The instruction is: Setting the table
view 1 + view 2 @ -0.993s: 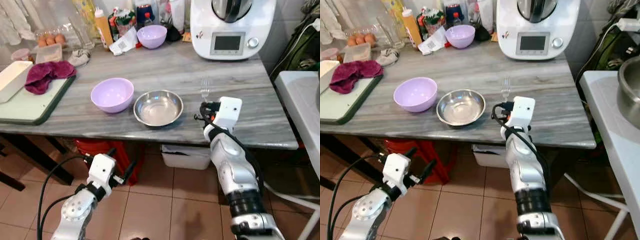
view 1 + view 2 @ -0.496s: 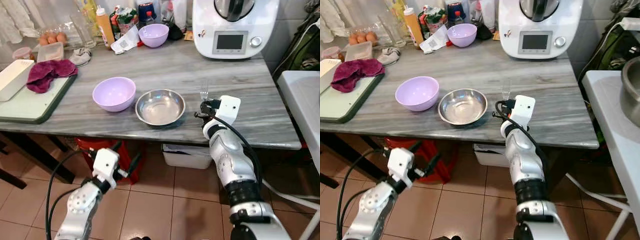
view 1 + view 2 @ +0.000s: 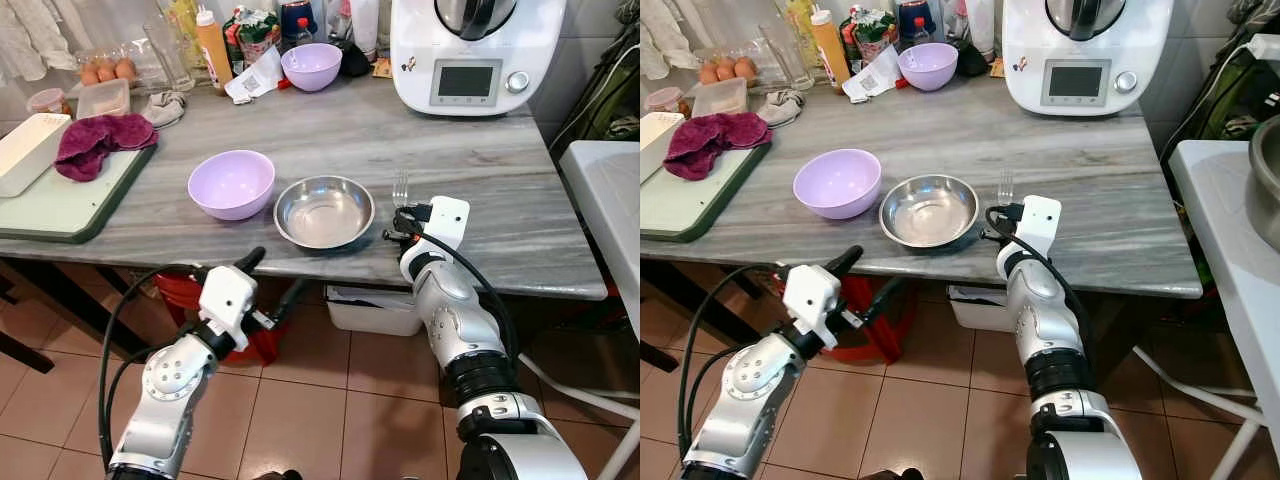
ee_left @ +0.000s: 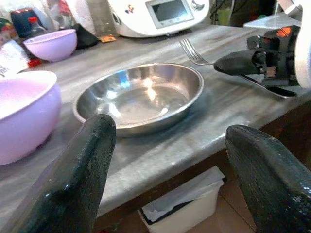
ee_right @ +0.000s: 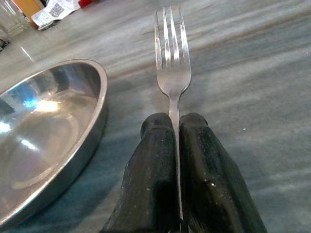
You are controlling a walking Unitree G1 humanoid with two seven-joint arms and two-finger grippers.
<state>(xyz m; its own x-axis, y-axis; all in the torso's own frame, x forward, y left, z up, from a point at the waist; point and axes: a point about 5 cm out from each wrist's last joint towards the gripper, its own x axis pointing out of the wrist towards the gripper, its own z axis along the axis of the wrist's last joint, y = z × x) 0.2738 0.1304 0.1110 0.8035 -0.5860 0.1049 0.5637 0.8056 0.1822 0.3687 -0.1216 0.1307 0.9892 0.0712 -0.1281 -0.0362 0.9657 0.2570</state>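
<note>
Right gripper [image 5: 176, 127] fingers clamped on fork [image 5: 171, 63] handle, just right of steel bowl [image 3: 324, 211]; tines point toward food processor [image 3: 478, 52]. Left gripper [image 4: 170, 160] fingers apart.

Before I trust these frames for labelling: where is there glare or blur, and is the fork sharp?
Right wrist view: fork sharp between the right gripper fingers; bright glare patches in the steel bowl. Left wrist view: left gripper fingers soft and out of focus up close, bowl glints too. Left eye view: even light, no motion blur on the marble table.
</note>
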